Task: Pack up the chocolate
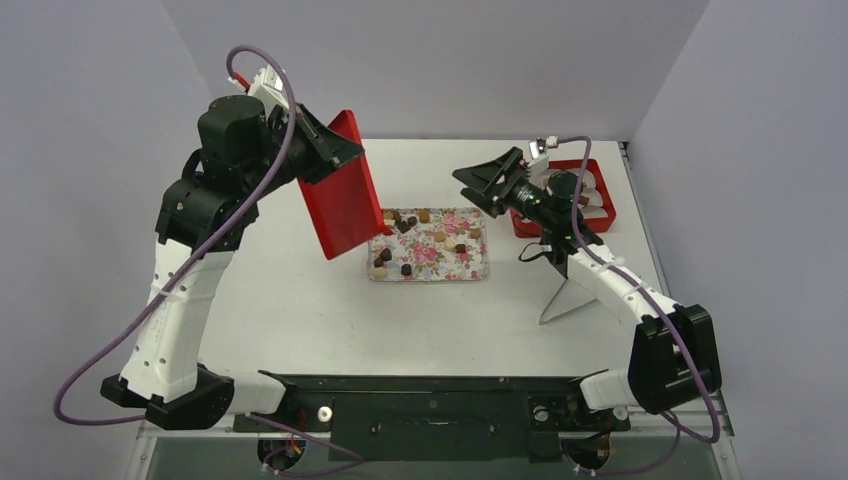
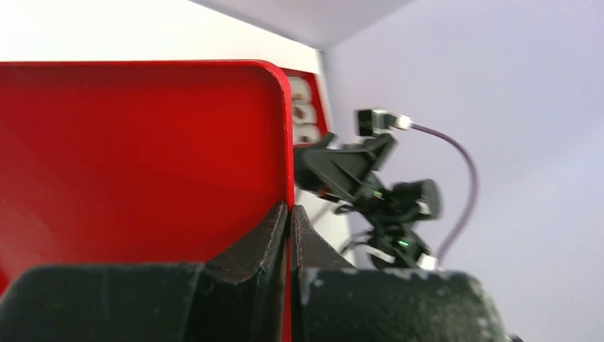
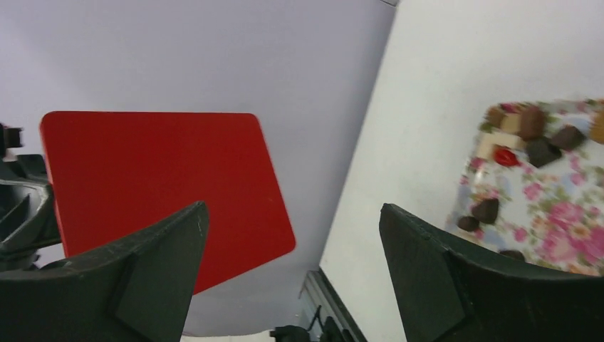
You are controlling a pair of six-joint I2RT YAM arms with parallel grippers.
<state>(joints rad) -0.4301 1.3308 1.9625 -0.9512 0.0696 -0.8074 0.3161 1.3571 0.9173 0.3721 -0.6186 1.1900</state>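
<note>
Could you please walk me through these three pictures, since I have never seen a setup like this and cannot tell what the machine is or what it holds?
These are two robot arms bolted at the near edge of a white table. The wide picture looks down from above and behind them; the other two come from small cameras on each wrist. The left gripper is shut on the edge of a flat red lid, held up tilted in the air. The right gripper is open and holds nothing. In the middle lies a flower-patterned tray with small chocolates scattered on it. Behind the right arm sits a red box with white paper cups in it.
</note>
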